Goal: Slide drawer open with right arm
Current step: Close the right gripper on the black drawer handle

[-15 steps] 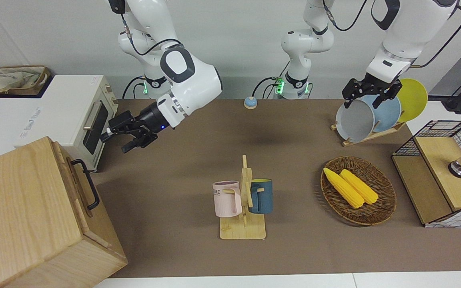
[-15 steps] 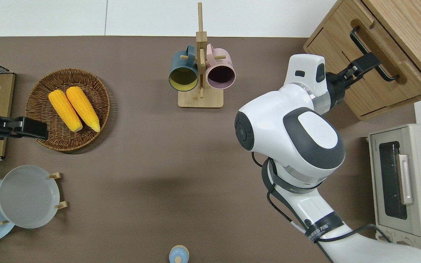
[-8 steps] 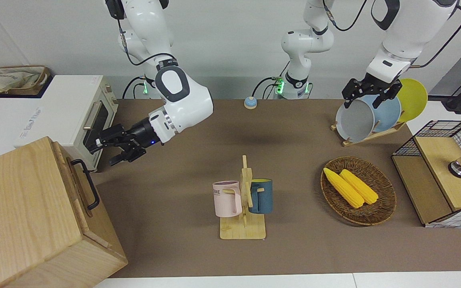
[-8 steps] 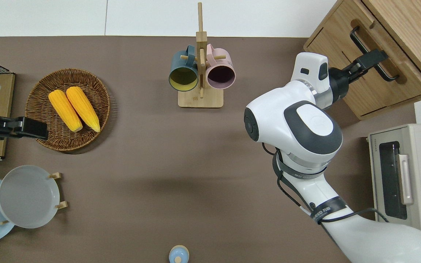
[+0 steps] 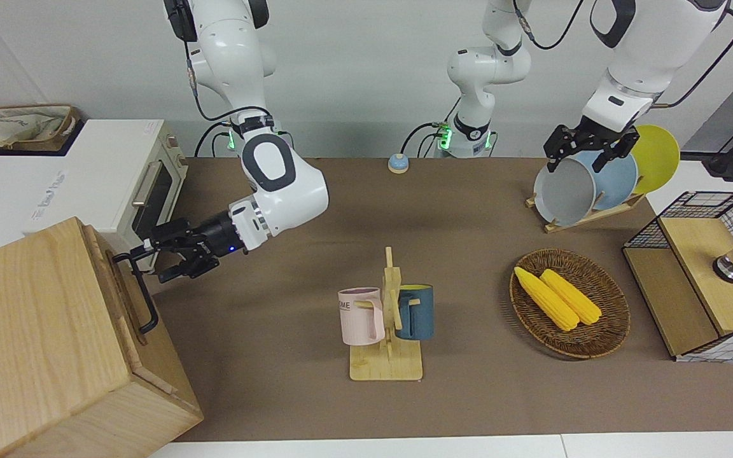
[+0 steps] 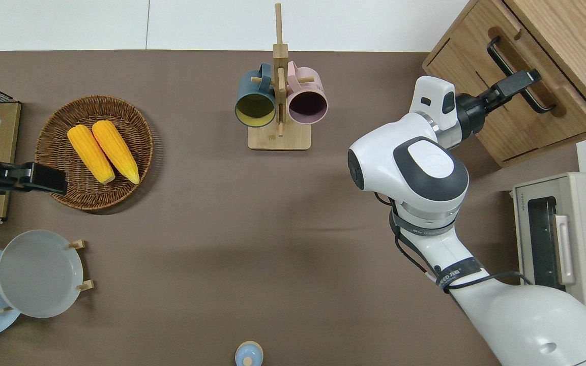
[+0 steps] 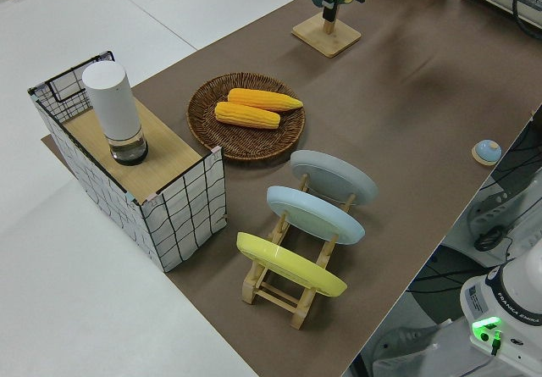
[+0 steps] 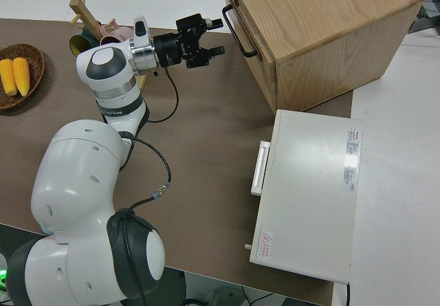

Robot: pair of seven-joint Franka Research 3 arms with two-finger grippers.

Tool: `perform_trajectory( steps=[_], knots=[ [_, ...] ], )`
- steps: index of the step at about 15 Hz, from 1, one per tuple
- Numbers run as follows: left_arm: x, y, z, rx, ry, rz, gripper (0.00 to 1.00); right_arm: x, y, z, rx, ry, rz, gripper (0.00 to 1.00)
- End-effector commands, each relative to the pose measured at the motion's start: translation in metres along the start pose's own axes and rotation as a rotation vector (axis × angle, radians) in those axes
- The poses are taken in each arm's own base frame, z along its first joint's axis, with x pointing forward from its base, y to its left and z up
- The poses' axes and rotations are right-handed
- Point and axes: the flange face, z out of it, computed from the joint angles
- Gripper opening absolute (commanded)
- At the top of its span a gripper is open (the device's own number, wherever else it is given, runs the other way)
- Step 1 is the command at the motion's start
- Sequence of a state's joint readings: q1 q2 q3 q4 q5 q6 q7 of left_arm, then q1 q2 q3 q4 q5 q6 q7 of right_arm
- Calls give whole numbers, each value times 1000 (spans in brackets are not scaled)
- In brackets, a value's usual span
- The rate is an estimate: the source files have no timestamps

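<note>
The drawer is the top front panel of a big oak box at the right arm's end of the table, and it sits flush and closed. It also shows in the overhead view. Its black loop handle stands off the panel. My right gripper is open, with its fingers at the end of the handle nearer to the robots. I cannot tell whether they touch it. My left arm is parked with its gripper open.
A white toaster oven stands beside the oak box, nearer to the robots. A mug rack with two mugs stands mid-table. A basket of corn, a plate rack and a wire-grid box are toward the left arm's end.
My right gripper has moved from in front of the toaster oven down to the drawer handle, staying open. The drawer has not moved. The left arm is still.
</note>
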State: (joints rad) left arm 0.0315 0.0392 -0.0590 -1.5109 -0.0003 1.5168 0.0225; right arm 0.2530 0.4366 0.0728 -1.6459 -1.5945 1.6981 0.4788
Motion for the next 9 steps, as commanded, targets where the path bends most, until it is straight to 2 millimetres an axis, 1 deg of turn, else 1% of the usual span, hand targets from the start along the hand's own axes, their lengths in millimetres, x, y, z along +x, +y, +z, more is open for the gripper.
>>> perform_trajectory(
  steps=[1, 3, 6, 7, 8, 9],
  knots=[
    [1, -1, -3, 16, -7, 10, 993, 4, -9, 12, -53, 39, 40, 981],
    [1, -1, -4, 16, -5, 10, 993, 6, -9, 14, -42, 62, 64, 977],
    [1, -1, -4, 16, -5, 10, 993, 6, -7, 27, -35, 86, 73, 954],
    [1, -1, -3, 16, -7, 10, 993, 7, -7, 28, -34, 100, 81, 896],
    [1, -1, -3, 16, -7, 10, 993, 7, -6, 31, -40, 103, 87, 813],
    [1, -1, -3, 16, -7, 10, 993, 7, -6, 32, -46, 109, 85, 704]
  ],
)
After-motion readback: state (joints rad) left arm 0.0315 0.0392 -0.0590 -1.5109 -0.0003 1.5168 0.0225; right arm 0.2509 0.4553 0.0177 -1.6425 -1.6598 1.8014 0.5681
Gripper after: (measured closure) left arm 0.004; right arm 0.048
